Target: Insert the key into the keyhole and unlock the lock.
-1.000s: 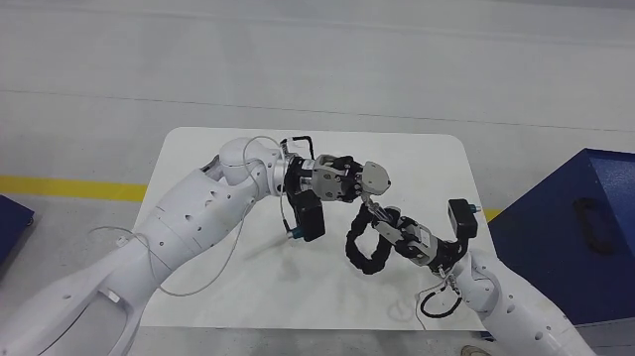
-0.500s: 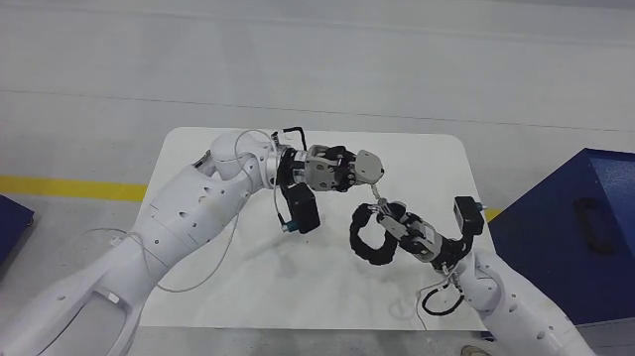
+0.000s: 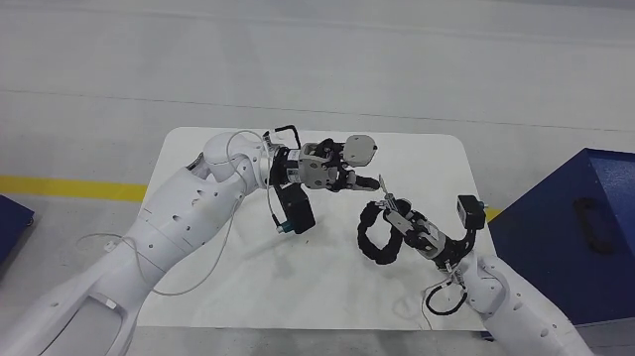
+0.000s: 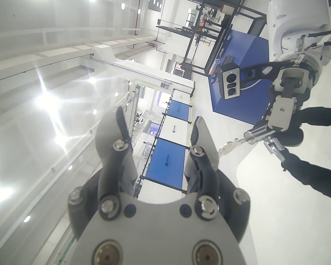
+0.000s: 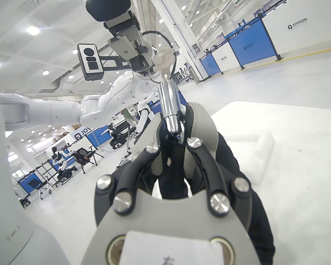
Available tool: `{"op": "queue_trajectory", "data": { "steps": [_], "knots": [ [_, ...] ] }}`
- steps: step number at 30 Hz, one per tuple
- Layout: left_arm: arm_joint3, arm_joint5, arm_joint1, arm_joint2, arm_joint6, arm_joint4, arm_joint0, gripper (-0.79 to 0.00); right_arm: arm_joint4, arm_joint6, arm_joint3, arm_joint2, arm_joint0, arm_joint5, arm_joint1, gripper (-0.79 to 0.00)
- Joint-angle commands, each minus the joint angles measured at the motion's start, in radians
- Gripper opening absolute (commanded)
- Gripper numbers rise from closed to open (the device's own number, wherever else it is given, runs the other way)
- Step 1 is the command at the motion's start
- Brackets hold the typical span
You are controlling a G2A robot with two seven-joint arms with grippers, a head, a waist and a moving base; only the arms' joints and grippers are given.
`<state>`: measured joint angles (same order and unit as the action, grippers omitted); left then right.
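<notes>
Right gripper (image 5: 176, 114) was clamped on the cable lock's chrome barrel (image 5: 169, 101) above the table (image 3: 437, 153), key (image 5: 163, 61) sitting in its end. Left gripper (image 4: 158, 117) hung wide open, empty, just beside. Key looked small, stiff, slippery; I'd pinch its flat head.

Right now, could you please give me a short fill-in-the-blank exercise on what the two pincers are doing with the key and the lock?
1. The left pincer is ___ and holds nothing.
2. The right pincer is ___ on the lock.
3. The key is pushed into the ___.
Missing words: open; shut; lock.
</notes>
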<state>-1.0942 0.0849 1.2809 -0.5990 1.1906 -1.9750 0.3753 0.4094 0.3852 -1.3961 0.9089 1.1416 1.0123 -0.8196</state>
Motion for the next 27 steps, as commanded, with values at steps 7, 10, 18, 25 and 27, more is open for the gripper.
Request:
{"op": "queue_trajectory", "data": {
  "steps": [7, 10, 18, 25, 27],
  "knots": [
    [-0.024, 0.077, -0.005, -0.014, -0.144, -0.042, -0.017, 0.0, 0.214, 0.059, -0.016, 0.143, -0.004, -0.043, 0.007, -0.785],
    [-0.062, 0.236, -0.007, -0.041, -0.274, 0.02, -0.026, 0.0, 0.342, 0.144, -0.011, 0.181, 0.001, -0.075, 0.001, -0.785],
    [-0.154, 0.464, 0.015, -0.157, -0.727, 0.502, 0.021, 0.0, 0.649, 0.388, 0.067, 0.197, -0.038, -0.113, -0.026, -0.785],
    [-0.164, 0.452, 0.022, -0.174, -0.77, 0.622, 0.048, 0.0, 0.693, 0.447, 0.093, 0.19, -0.052, -0.112, -0.033, -0.785],
    [-0.164, 0.452, 0.022, -0.174, -0.77, 0.622, 0.048, 0.0, 0.693, 0.447, 0.093, 0.19, -0.052, -0.112, -0.033, -0.785]
  ]
}}
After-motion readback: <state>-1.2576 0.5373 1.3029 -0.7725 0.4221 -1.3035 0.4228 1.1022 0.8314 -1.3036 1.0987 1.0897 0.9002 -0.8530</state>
